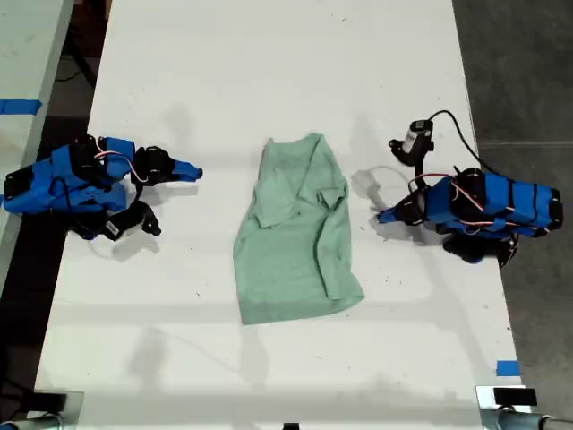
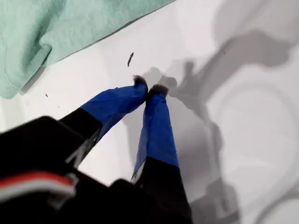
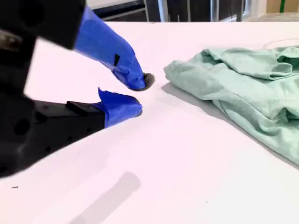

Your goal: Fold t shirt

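Note:
The pale mint-green t shirt (image 1: 295, 233) lies on the white table (image 1: 269, 54), partly folded, with one side and a sleeve turned in over its middle. My first gripper (image 1: 383, 215) rests at the exterior view's right, a short way from the shirt's edge (image 2: 56, 28). Its blue-taped tips (image 2: 149, 88) meet, shut on nothing. My second gripper (image 1: 192, 170) sits low over the table at the exterior view's left, pointing toward the shirt (image 3: 243, 84). It is clear of the cloth, with its tips (image 3: 138, 95) a little apart and nothing between them.
Bare white table surrounds the shirt on every side. A strip of blue tape (image 1: 507, 367) marks the table's near corner at the exterior view's right. A second table with blue tape (image 1: 18, 107) stands at that view's left. A black cable (image 1: 457, 134) loops over the first arm.

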